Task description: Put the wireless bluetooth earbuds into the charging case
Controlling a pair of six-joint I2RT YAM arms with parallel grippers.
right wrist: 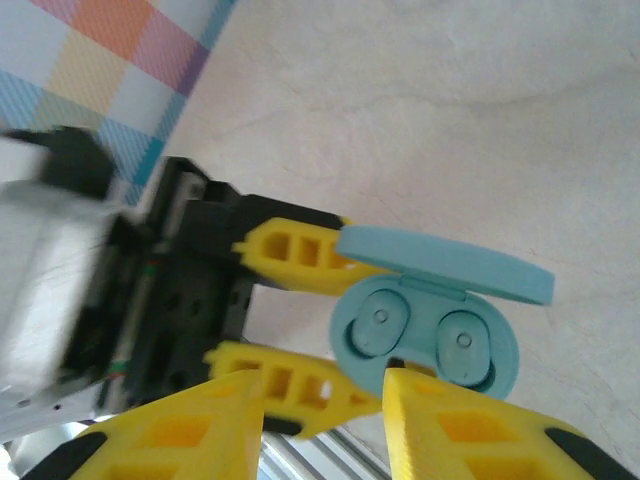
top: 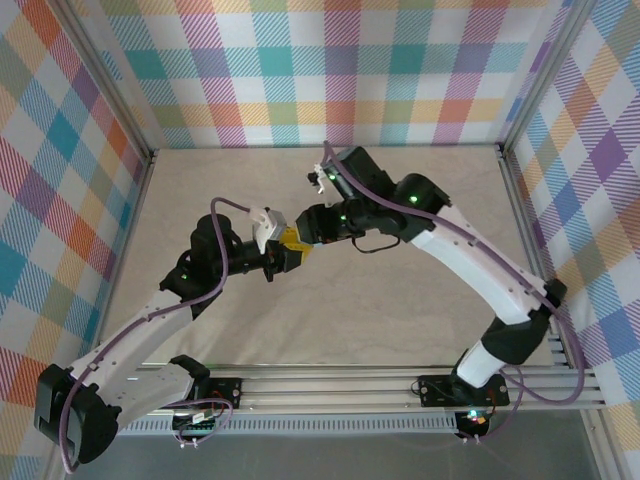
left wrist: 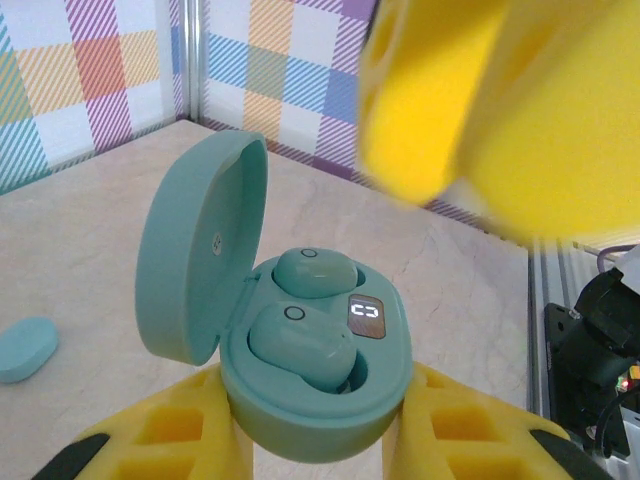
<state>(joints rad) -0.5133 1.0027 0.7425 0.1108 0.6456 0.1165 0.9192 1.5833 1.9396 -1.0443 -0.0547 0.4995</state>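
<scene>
Near the middle of the table (top: 400, 320), where the two arms are meeting: item one, the charging case (left wrist: 320, 405), teal and oval, is sitting open in the left gripper (left wrist: 315, 435). Its yellow fingers (left wrist: 170, 435) are pressing the base from 8 and 4 o'clock in the left wrist view, so this gripper is grasping the case. The lid (left wrist: 195, 250) is standing hinged up toward 10 o'clock of the base. Item two, the wireless bluetooth earbuds (left wrist: 298, 345), two on show: one is lying in the nearer well, and the second earbud (left wrist: 315, 272) is lying in the well at 12 o'clock of it. Both are resting inside the case, though whether the nearer one is sitting fully home cannot be told. Item three, a small display (left wrist: 366, 318), is glowing on the case's face at 3 o'clock of the earbuds. Item four, the right gripper (right wrist: 325, 420), is hovering just beside the case's rim, at 7 o'clock of it in the right wrist view. Its two yellow fingers are standing apart with nothing between them, so it is released. From the left wrist it is showing as a yellow blur at 1 o'clock. Item five, a teal oval piece (left wrist: 22, 350), is lying on the table at 9 o'clock, well apart from the case; whether it is a case or an earbud cannot be told. Plaid walls (top: 330, 70) are enclosing the table.
</scene>
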